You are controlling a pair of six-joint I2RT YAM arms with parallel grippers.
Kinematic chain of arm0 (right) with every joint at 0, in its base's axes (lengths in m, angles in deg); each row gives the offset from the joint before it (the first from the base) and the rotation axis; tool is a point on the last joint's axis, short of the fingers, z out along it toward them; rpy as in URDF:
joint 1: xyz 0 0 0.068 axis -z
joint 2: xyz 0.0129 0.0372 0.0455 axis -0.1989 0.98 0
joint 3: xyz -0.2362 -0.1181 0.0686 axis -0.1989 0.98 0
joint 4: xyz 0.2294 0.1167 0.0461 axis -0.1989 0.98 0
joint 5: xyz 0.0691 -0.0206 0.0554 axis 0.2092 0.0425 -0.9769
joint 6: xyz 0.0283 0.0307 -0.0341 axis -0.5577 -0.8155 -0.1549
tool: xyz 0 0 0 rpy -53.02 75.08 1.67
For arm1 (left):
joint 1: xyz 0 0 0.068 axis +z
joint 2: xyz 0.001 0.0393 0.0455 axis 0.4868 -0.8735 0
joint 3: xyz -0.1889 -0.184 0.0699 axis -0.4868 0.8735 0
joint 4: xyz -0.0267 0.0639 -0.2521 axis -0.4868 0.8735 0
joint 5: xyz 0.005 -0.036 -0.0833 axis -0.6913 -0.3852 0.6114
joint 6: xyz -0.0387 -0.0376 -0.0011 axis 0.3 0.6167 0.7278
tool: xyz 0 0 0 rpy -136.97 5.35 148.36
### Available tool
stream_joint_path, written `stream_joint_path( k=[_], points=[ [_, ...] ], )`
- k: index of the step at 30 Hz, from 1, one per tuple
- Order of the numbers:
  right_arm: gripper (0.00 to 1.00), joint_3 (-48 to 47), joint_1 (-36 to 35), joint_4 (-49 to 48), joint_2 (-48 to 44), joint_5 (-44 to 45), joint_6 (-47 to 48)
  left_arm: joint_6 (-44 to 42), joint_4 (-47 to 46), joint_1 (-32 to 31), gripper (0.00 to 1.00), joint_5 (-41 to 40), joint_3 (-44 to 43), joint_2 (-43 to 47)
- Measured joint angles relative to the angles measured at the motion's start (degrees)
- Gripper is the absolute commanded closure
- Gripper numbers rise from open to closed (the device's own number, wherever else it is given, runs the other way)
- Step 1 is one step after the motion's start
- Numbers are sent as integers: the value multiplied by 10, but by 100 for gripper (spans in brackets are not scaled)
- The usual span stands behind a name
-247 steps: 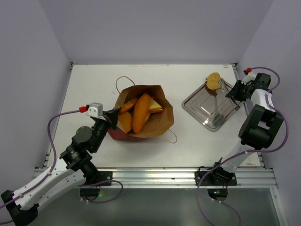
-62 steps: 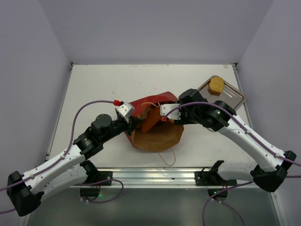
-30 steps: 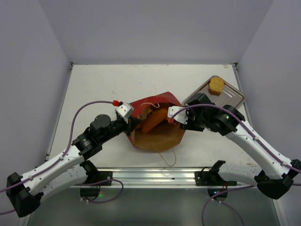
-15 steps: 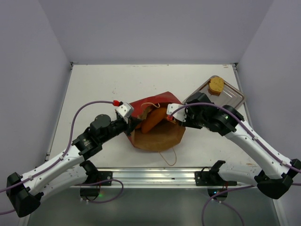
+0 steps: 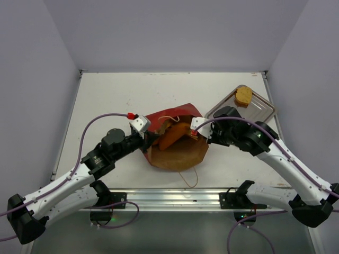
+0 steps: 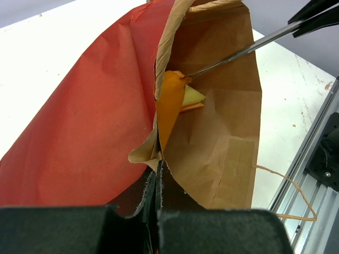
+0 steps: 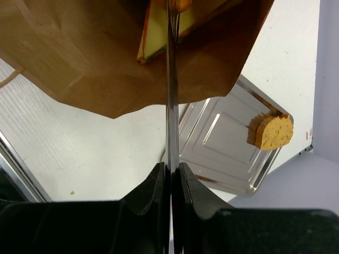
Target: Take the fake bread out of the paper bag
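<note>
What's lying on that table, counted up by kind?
paper bag: 1
metal tray: 1
fake bread pieces in view: 3 (long orange loaf and yellow wedge inside the bag, round slice on the tray; more may be hidden in the bag)
Total: 5

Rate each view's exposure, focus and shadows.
Top external: even soft light, sharp, only faint shadows. Left wrist: left pincer a dark blur, paper bag and fake bread sharp, table nearly blown white. Right wrist: right pincer blurred at its base, bag mouth in shade, tray sharp.
</note>
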Motion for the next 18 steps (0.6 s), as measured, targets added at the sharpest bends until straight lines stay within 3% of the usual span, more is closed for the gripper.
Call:
stream_joint_path(
  k=[8,18],
  points=[
    [100,-15,9,19,-42,-49,-12,10,1,0,100,-26,-2,14],
    [100,-69,32,33,-54,-77,-18,48,31,0,100,-137,-57,9]
  ],
)
